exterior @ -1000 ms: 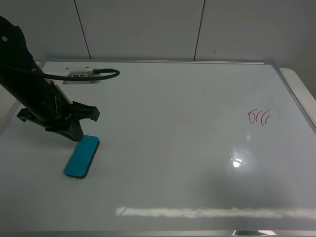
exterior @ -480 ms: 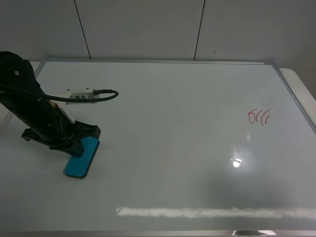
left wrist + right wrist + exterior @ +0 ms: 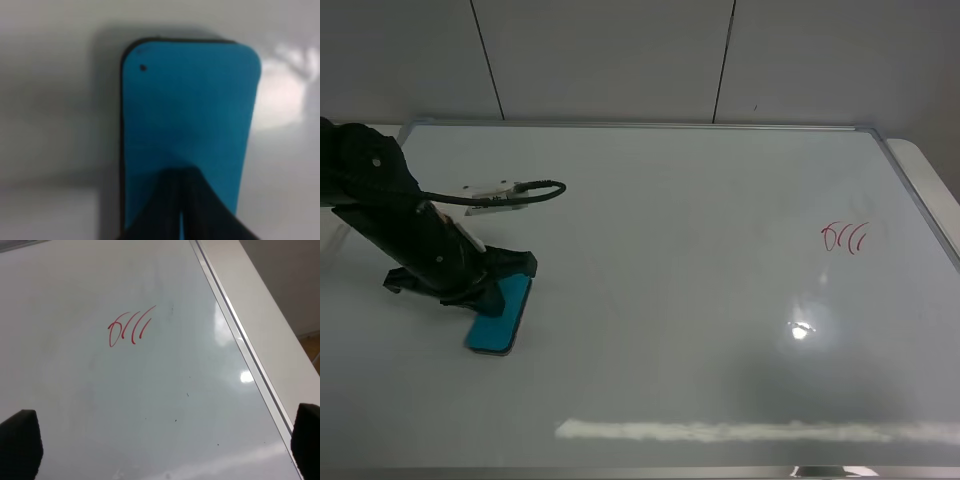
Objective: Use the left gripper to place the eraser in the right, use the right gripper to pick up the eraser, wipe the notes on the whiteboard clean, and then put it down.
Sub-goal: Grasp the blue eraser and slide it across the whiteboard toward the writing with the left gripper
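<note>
**Exterior high view.** The whiteboard lies flat and fills most of the scene, edged by a thin silver frame. The eraser, a teal block with a dark base, rests on the board near its left side, long axis running roughly near to far. The left gripper is lowered onto the far end of the eraser, and its black arm slopes away to the far left. A black cable loops over the board just beyond the arm. The notes, a few short red strokes, sit on the right part of the board, well apart from the eraser.

**Left wrist view.** The eraser lies directly under the left gripper. Its two fingers are drawn together with only a thin slit between them, over the eraser's top face and not around its sides.

**Right wrist view.** The right gripper hangs above the right part of the whiteboard. Its dark fingertips are spread wide, released, with bare board between them. The notes lie beyond the fingertips, short of the board's right frame.
</note>
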`<state>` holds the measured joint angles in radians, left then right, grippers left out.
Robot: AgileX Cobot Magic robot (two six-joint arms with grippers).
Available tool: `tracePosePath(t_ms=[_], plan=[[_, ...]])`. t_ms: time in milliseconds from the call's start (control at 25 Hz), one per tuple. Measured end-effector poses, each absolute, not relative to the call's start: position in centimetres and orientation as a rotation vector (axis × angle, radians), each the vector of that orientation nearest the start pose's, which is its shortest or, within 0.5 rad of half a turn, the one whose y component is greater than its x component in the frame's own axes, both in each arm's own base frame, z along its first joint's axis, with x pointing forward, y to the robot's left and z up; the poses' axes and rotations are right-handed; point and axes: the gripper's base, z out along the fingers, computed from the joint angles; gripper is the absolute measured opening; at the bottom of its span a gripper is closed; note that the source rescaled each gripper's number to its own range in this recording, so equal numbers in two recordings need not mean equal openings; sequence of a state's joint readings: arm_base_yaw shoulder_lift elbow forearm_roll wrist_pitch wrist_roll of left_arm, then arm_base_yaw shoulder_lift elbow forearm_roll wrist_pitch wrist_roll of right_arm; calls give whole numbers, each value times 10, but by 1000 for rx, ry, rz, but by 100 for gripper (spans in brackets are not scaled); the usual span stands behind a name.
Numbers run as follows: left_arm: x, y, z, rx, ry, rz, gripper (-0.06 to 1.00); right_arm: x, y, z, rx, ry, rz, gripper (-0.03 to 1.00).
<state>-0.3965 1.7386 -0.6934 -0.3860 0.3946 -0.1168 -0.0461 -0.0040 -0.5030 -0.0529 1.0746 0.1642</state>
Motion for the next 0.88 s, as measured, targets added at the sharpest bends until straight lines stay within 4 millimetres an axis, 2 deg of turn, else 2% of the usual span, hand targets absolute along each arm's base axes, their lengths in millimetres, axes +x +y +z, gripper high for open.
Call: tracePosePath(t_ms=[280, 440, 640, 880], plan=[[251, -141, 107, -378, 2844, -480, 1, -7, -4, 277, 218, 2038, 10, 100], [260, -164, 103, -456, 2814, -529, 0, -7, -4, 277, 218, 2038, 10, 100], [278, -212, 96, -441, 2821, -617, 0, -7, -4, 277, 218, 2038, 10, 100], [289, -287, 87, -396, 2844, -781, 0, -7, -4, 277, 218, 2038, 10, 100]])
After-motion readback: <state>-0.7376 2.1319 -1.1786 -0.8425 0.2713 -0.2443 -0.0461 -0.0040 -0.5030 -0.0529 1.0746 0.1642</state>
